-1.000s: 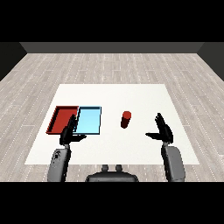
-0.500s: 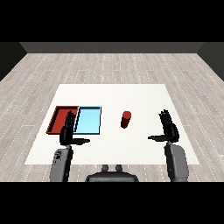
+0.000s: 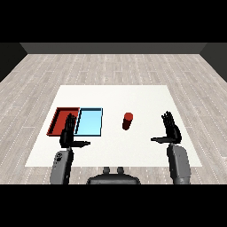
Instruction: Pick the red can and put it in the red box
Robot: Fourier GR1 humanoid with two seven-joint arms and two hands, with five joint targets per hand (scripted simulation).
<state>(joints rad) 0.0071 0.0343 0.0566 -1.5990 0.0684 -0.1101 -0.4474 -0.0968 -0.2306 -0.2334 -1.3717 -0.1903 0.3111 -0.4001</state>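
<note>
Movement over the last second belongs to both hands, somewhat more to the right hand (image 3: 171, 131): it has drifted outward toward the bench's (image 3: 146, 95) right edge and turned more upright, so that its fingers now point up and away with the thumb stretched toward 9 o'clock. It is spread wide and holds nothing. That shift has not brought it closer to the red can (image 3: 127, 121), which stands upright where it was, near the middle of the bench, at about 9 to 10 o'clock from the right hand and well apart from it.

The left hand (image 3: 69, 132) has also turned, its thumb reaching further out. It hovers over the near edge of the trays, fingers straight and raised, thumb pointing toward 3 o'clock, with nothing in its hold.

The red tray (image 3: 56, 121) lies at the left, touching the light blue tray (image 3: 89, 122) along its side; the can sits at 3 o'clock from both, apart from them.

Judged from this, the pick has not begun. The right hand looks posed for a side approach, and would next need to sweep inward toward 9 o'clock to close around the can.
</note>
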